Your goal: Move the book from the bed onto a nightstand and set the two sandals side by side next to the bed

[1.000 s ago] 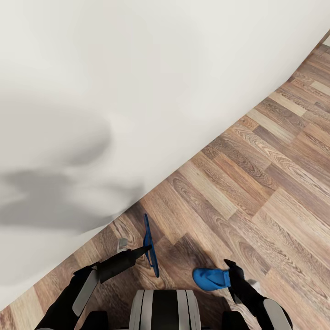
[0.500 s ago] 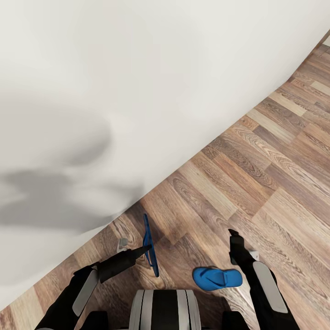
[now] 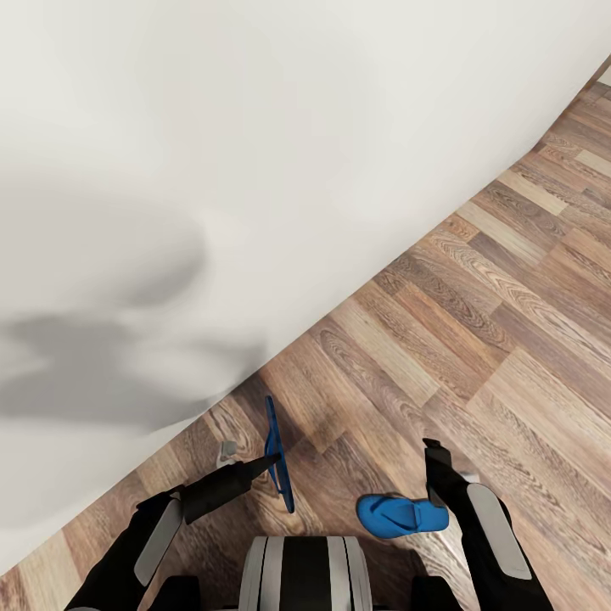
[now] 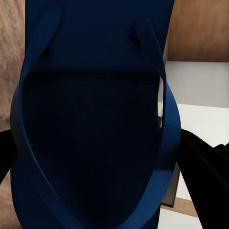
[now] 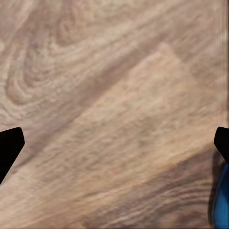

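Beside the bed, head view: the bed [image 3: 255, 153] with its pale cover takes the upper left, the brown plank floor [image 3: 509, 322] runs along its edge.
Left sandal, head view: a blue sandal [image 3: 277, 462] stands on edge near the bed's edge, pinched by the left pincer [image 3: 270, 461].
Right sandal, head view: the second sandal [image 3: 400, 514] lies flat on the floor, farther from the bed than the first.
Right pincer, head view: the right pincer [image 3: 433, 450] hangs above the floor just beside the flat sandal's end, apart from it.
Left wrist view: the held sandal [image 4: 95, 133] sits close, strap side facing the camera, clamped between dark fingers [image 4: 205, 176].
Right wrist view: dark fingertips [image 5: 9, 145] spread wide, released, over bare floor [image 5: 114, 114]; a blue sandal edge [image 5: 221, 200] shows by one tip.
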You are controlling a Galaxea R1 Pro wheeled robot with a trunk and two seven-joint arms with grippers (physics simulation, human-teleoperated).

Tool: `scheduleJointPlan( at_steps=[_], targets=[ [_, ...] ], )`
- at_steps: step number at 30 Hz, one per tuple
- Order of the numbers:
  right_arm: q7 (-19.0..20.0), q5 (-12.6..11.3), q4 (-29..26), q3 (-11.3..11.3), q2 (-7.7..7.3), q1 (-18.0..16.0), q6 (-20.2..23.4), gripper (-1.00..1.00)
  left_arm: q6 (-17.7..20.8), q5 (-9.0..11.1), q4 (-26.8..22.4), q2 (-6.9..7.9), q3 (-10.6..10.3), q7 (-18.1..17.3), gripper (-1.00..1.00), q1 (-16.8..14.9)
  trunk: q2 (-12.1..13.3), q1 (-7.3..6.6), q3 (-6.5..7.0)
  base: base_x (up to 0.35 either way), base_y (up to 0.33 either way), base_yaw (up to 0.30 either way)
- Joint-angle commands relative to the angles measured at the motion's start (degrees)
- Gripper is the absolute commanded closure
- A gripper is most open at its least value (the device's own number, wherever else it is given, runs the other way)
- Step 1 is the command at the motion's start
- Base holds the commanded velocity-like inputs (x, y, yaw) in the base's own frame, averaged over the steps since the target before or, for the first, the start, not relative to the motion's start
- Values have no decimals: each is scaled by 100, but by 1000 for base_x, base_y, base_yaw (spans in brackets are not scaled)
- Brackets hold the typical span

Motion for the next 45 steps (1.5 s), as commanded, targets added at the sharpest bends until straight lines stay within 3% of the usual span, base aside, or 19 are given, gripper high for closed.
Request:
scheduleJointPlan(
  at_steps=[1, 45],
  targets=[
    [-38, -12, -8, -19, 6, -1, 40, -100, 50, 54, 1, 5, -16, 4, 100, -2, -1, -1, -3, 0, 0, 0],
    [-65, -12, 38, -12, 7, -6, 48, -100, 32, 56, 3, 3, -16, 11, 100, -2, -1, -1, -3, -43, 34, 0]
  ],
)
